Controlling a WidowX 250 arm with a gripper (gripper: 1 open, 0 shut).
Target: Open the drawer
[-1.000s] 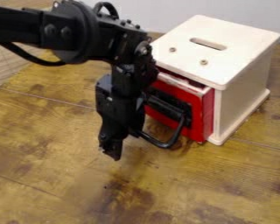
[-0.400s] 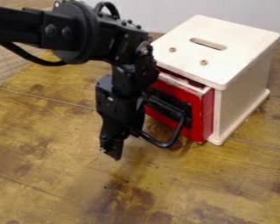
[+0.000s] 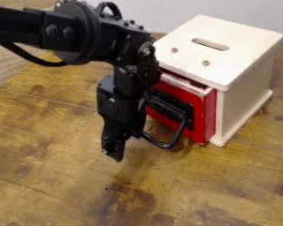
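with our claw (image 3: pixel 113 157) beside the black loop handle (image 3: pixel 168 141), we can't tell its grip; the red drawer (image 3: pixel 207 115) sits low in the 1 cream box (image 3: pixel 240 53). we judge we're at engaging the handle; next, pull outward.

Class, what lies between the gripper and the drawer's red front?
The black handle lies between the gripper and the red front in the camera view; gripper contact is unclear.

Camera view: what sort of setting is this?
Probably a robot test area: a robot arm works at a small cream box with a red drawer, on a wood-look surface.
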